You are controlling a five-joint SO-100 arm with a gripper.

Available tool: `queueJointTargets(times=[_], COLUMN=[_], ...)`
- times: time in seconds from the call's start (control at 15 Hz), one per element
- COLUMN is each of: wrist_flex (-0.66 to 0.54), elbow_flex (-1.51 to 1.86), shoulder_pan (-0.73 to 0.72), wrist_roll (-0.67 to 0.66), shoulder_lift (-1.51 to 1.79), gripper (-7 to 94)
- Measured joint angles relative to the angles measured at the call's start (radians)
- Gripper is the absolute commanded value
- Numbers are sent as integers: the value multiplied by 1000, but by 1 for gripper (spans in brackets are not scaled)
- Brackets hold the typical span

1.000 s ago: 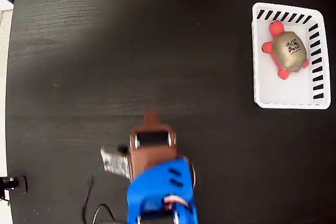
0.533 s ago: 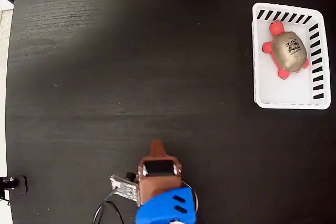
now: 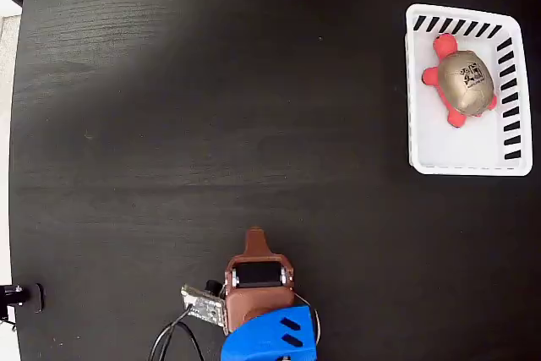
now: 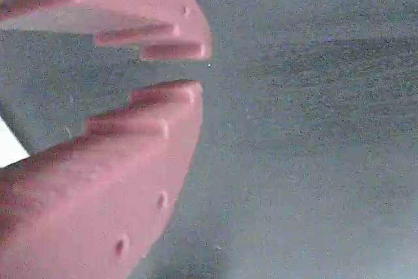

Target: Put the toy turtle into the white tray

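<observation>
The toy turtle [image 3: 463,81] is lying inside the white tray [image 3: 417,137] at the right side of the fixed view, shell up with the black mark showing, red head pointing toward the tray's slotted top wall, sitting in the upper half of the tray and leaving the lower half bare. So the placing part is looking done, judging from how things are lying. The gripper [image 3: 254,234] is sitting well apart from the tray, low at the bottom centre of the fixed view, over bare black table [image 3: 211,107], with the blue arm [image 3: 270,340] mostly running out of frame below it. In the wrist view the fingers [image 4: 166,44] are nearly closed, tips showing only a thin gap between them and nothing gripped there; only table surface is showing behind them. Nothing else is lying on the table near the turtle or tray. What seems left, if anything, is the arm settling at its rest pose; the turtle is not needing another grasp as far as these views show.
</observation>
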Motion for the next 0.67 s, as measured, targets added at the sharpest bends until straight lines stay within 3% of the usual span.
queueJointTargets(times=[0.67], wrist_flex=[0], elbow_flex=[0], shoulder_pan=[-15], wrist_roll=[-20], shoulder_lift=[0], gripper=[0])
